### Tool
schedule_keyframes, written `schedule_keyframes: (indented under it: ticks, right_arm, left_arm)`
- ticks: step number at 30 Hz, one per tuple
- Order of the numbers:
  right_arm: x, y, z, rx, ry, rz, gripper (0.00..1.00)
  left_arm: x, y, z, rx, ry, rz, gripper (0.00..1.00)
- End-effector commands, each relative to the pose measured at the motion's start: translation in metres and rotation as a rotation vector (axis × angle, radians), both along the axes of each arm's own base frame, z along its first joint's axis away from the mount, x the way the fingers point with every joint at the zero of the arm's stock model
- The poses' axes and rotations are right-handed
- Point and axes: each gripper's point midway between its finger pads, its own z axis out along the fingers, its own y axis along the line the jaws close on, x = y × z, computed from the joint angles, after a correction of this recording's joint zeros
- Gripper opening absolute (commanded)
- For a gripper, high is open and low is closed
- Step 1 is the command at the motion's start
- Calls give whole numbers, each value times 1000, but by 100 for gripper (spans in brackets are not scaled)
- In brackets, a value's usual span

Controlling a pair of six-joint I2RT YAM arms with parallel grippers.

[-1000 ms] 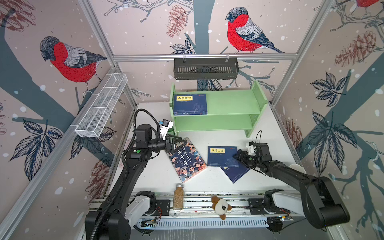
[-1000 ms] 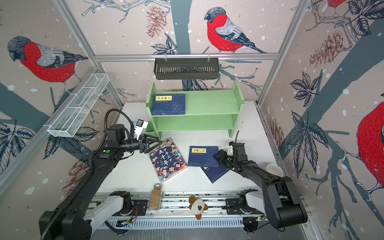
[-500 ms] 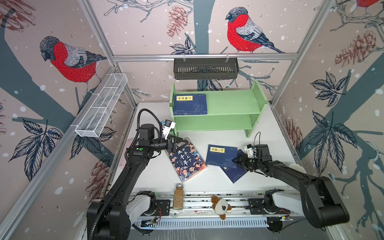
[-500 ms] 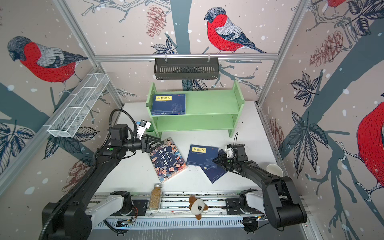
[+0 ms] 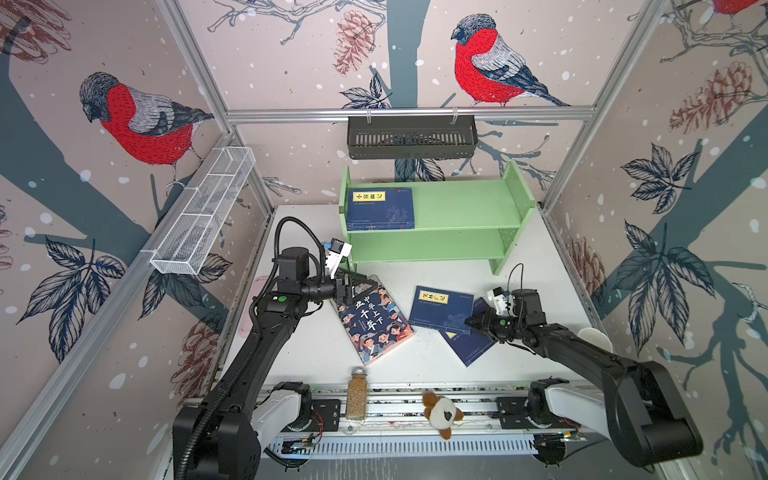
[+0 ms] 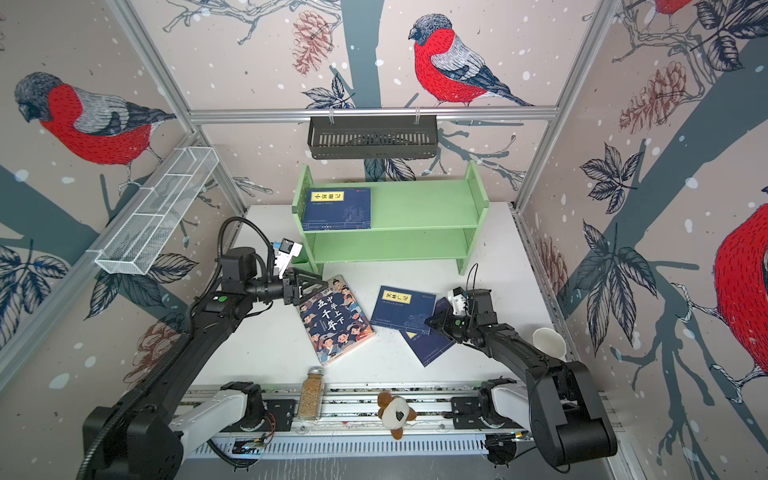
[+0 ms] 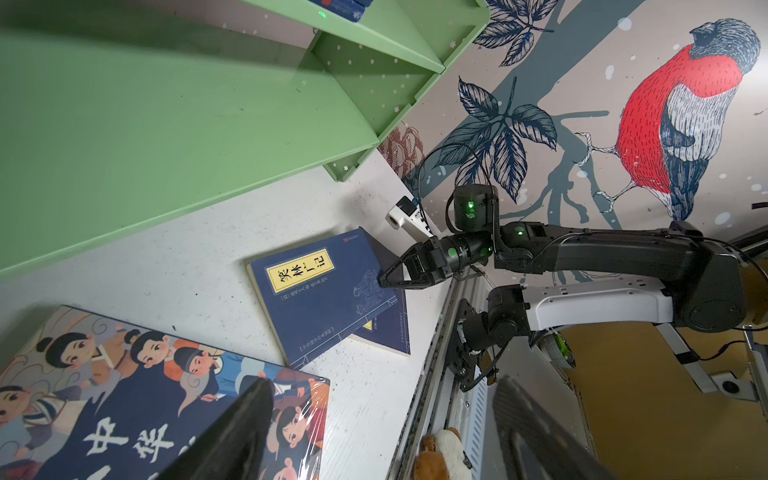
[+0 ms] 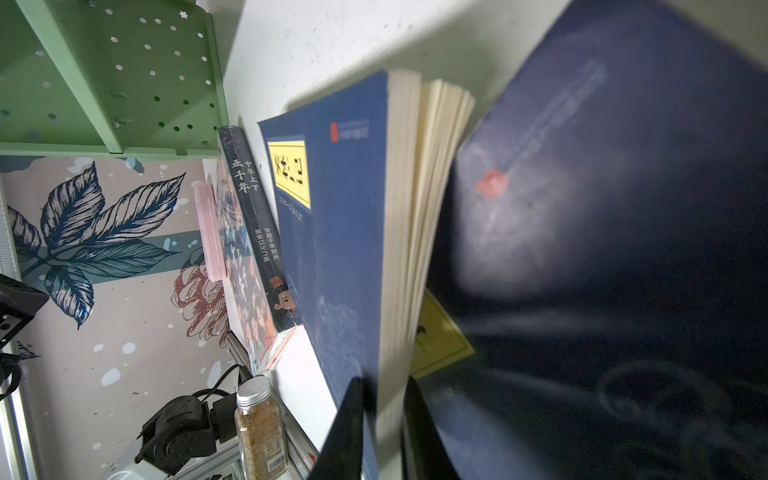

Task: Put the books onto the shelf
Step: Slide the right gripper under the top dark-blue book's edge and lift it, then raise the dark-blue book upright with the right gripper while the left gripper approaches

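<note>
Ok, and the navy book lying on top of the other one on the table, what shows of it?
The top navy book is a thin paperback: dark blue cover, yellow title label, small red mark, cream pages. It lies face up on the white table, one corner overlapping a second navy book beneath. The right gripper pinches its page edge, where the pages fan slightly.

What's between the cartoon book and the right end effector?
The upper navy book, its edge in the right end effector, atop a lower navy book, in both top views.
</note>
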Motion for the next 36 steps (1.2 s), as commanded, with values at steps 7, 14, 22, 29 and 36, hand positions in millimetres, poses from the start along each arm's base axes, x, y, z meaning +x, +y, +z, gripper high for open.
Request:
schedule_keyframes:
  ticks: [7, 14, 22, 29, 36]
  right_arm:
    - [5, 4, 16, 49, -73, 15, 4]
    - [10, 8, 51, 107, -181, 50, 1]
    - [11, 10, 97, 122, -301, 88, 0]
    - [-1, 17, 117, 165, -327, 165, 0]
    - [-14, 29, 168, 239, -444, 249, 0]
  left_arm:
    - [-5, -4, 11, -29, -31, -33, 84]
    - [-4, -5, 17, -43, -26, -24, 84]
    - [-2, -5, 22, -65, -12, -17, 84]
    - [-4, -6, 22, -84, 12, -17, 84]
    - [-13, -2, 24, -125, 29, -46, 85]
